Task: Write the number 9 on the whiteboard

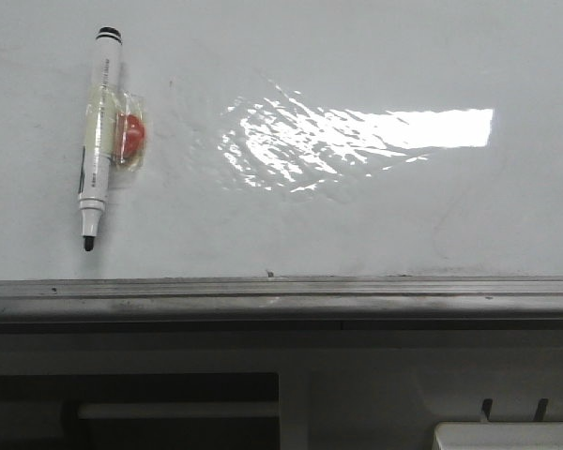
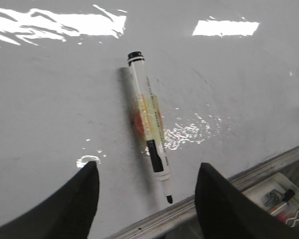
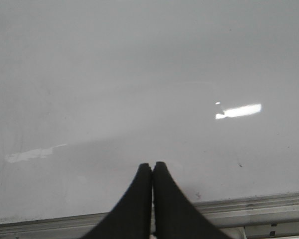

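Note:
The whiteboard (image 1: 357, 225) is glossy white-grey with a glare patch and a grey lower frame rail (image 1: 281, 295). No number 9 shows on it. A white marker (image 1: 98, 136) with a black tip pointing down hangs on the board's left part, taped to a red-orange magnet (image 1: 131, 136). In the left wrist view the marker (image 2: 150, 124) lies just beyond my open, empty left gripper (image 2: 147, 174), its tip between the jaws' line. My right gripper (image 3: 152, 165) is shut and empty over bare board (image 3: 139, 74). Neither gripper shows in the front view.
Below the rail, dark table structure and a white box corner (image 1: 507, 436) show in the front view. A small tray with metal parts (image 2: 284, 199) sits below the rail in the left wrist view.

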You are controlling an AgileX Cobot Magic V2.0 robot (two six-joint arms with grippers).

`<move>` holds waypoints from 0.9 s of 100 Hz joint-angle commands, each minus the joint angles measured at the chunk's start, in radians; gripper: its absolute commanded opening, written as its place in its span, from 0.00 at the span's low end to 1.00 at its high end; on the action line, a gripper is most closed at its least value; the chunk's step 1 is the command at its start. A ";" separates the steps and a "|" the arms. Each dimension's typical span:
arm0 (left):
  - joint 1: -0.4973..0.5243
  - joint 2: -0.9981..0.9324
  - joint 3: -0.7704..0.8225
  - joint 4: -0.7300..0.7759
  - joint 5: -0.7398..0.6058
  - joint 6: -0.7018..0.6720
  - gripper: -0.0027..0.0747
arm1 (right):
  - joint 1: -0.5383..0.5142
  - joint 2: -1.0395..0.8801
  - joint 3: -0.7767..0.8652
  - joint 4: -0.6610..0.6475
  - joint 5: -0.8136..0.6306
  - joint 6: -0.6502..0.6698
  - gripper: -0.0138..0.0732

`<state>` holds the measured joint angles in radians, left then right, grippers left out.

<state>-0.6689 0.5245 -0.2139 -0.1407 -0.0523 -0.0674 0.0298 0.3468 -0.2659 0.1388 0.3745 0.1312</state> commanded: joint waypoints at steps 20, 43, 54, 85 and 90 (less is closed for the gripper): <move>-0.114 0.201 -0.029 -0.053 -0.280 -0.006 0.51 | -0.006 0.015 -0.039 -0.010 -0.085 -0.008 0.08; -0.122 0.383 -0.029 -0.055 -0.472 -0.011 0.51 | -0.006 0.015 -0.039 -0.010 -0.085 -0.008 0.08; -0.122 0.461 -0.029 -0.057 -0.548 -0.059 0.51 | -0.003 0.015 -0.037 -0.010 -0.088 -0.008 0.08; -0.122 0.603 -0.029 -0.051 -0.647 -0.169 0.51 | 0.043 0.015 -0.033 -0.010 -0.096 -0.008 0.08; -0.122 0.616 -0.029 -0.051 -0.647 -0.169 0.51 | 0.050 0.015 -0.033 -0.010 -0.096 -0.008 0.08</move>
<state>-0.7866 1.1324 -0.2139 -0.1918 -0.6119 -0.2231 0.0700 0.3468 -0.2659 0.1381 0.3571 0.1292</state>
